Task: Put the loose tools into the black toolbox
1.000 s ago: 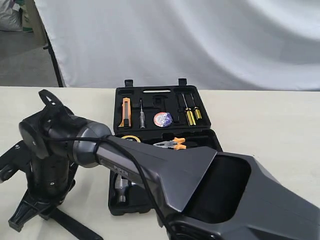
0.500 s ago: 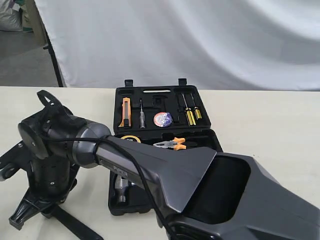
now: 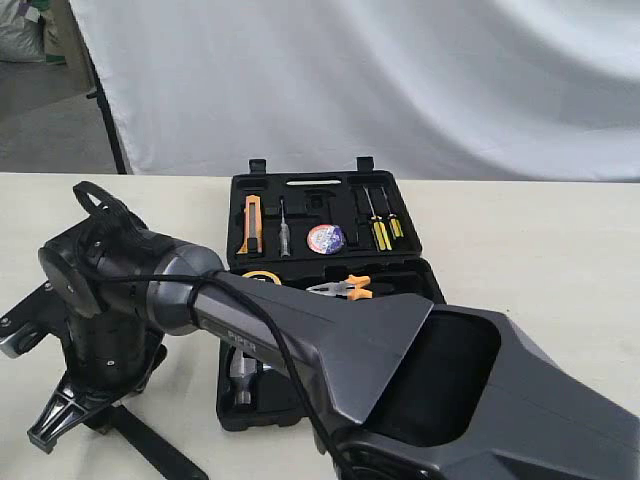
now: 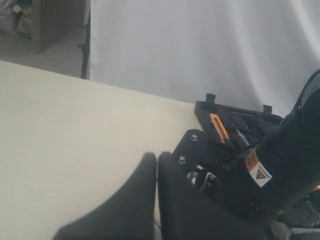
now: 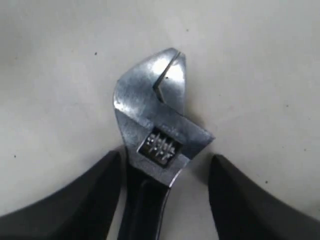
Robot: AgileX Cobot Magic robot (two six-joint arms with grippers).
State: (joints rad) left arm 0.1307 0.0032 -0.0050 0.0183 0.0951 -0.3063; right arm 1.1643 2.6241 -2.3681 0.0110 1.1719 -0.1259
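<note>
The adjustable wrench (image 5: 155, 120) lies flat on the pale table, its silver head past my right fingertips and its black handle running back between them. My right gripper (image 5: 165, 156) is open, with a gap beside the handle. In the exterior view this gripper (image 3: 38, 385) is at the far left, and the wrench's black handle (image 3: 150, 450) sticks out from under it. The black toolbox (image 3: 330, 185) lies open at the middle. The tape roll (image 3: 326, 238) and a hammer head (image 3: 243, 380) rest in it. My left gripper (image 4: 157, 156) is shut and empty.
The box also holds an orange knife (image 3: 251, 224), screwdrivers (image 3: 380, 228), a yellow tape measure (image 3: 262, 275) and orange pliers (image 3: 345, 288). My right arm (image 3: 400, 370) crosses in front and hides much of the box's near half. A white backdrop hangs behind the table.
My right gripper has shifted slightly over the wrench at the left of the table, and its fingers have spread a little wider. The toolbox and its contents have not moved.
</note>
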